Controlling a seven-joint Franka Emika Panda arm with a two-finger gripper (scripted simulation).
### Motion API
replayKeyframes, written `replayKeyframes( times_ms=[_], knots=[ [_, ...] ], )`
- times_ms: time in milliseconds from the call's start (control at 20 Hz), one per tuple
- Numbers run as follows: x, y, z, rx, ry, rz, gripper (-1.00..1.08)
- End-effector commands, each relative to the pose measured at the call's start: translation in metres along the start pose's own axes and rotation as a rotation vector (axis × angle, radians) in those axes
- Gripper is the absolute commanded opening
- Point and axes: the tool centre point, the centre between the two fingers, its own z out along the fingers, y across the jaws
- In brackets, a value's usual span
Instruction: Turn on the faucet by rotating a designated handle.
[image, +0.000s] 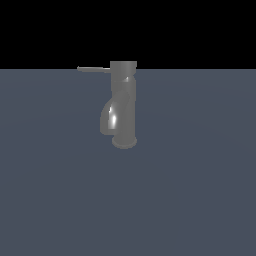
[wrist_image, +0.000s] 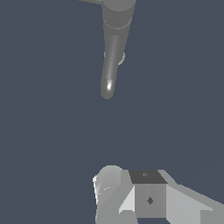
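We see a dim, flat render in both views: the ground is an even slate blue with no cast shadows on it, and the upper band of the exterior view is pure black. The only strong glare sits on the faucet (image: 121, 107), a small white streak on its curved spout, repeated as a bright spot near the spout's tip in the wrist view. Its cap and the handle (image: 93, 68) read as dull mid-grey (soft-edged, slightly blurred against the black). The gripper (wrist_image: 131, 197) appears as pale, hard-faceted blocks, lighter than anything else. We find no edge distortion, and focus is uniform, though resolution is coarse.
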Motion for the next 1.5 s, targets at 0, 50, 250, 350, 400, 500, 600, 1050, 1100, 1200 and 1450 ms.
replayKeyframes(
  times_ms=[0,50,250,350,400,500,600,1050,1100,1200,1450],
  knots=[
    [0.000,0.000,0.000,0.000,0.000,0.000,-1.00],
    [0.000,0.000,0.000,0.000,-0.001,0.000,-1.00],
    [0.001,0.006,0.006,-0.007,-0.020,0.005,-1.00],
    [0.002,0.011,0.010,-0.012,-0.035,0.008,-1.00],
    [0.002,0.013,0.011,-0.014,-0.041,0.009,-1.00],
    [0.001,0.015,0.013,-0.016,-0.047,0.008,-1.00],
    [0.001,0.014,0.013,-0.016,-0.046,0.007,-1.00],
    [0.014,0.012,0.012,0.004,-0.044,0.055,-1.00],
    [0.017,0.011,0.012,0.008,-0.044,0.065,-1.00],
    [0.023,0.010,0.012,0.016,-0.044,0.089,-1.00],
    [0.044,0.007,0.013,0.044,-0.048,0.168,-1.00]
  ],
)
